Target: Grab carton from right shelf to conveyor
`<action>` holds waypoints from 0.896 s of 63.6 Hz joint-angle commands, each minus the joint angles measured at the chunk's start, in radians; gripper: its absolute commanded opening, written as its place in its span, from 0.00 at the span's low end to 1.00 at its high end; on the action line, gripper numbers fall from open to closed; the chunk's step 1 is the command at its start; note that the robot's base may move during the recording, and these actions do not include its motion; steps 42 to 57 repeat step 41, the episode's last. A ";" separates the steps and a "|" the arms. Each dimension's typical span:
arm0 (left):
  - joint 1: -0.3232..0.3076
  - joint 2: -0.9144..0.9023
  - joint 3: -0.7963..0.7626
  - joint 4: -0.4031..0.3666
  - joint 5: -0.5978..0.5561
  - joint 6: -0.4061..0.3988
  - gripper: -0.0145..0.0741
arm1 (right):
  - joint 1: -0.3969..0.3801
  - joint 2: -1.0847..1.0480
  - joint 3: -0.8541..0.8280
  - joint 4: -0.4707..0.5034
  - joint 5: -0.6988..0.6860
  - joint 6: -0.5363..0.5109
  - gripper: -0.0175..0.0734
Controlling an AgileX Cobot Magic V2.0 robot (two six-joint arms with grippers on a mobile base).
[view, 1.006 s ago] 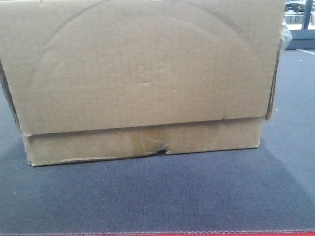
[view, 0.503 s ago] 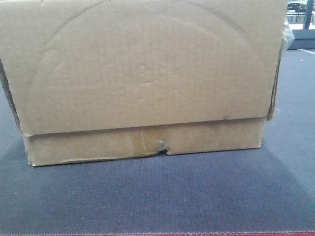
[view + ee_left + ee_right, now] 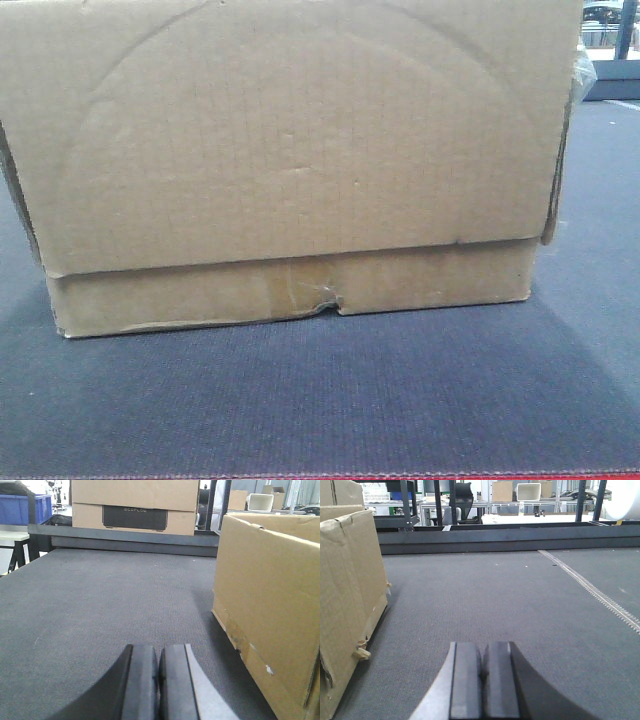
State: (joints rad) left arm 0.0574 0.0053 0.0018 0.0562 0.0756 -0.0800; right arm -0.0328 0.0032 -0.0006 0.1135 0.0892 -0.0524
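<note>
We see the conveyor [image 3: 320, 400], a broad dark grey woven belt with a thin red edge along its near side. The carton [image 3: 290, 150] sits flat on the belt, close to that near edge, its face showing a curved crease and a small tear in the lower strip. Our left gripper [image 3: 159, 685] rests low over the belt just left of the carton, not touching it, its two pads pressed together on nothing. Our right gripper [image 3: 482, 685] sits likewise on the carton's right side, pads together and bare.
</note>
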 commanded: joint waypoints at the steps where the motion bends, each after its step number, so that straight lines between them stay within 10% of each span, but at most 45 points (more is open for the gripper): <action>1: 0.003 -0.005 -0.002 -0.005 -0.017 0.001 0.18 | -0.005 -0.003 0.001 0.003 -0.026 -0.006 0.12; 57: 0.003 -0.005 -0.002 -0.005 -0.017 0.001 0.18 | -0.005 -0.003 0.001 0.003 -0.026 -0.006 0.12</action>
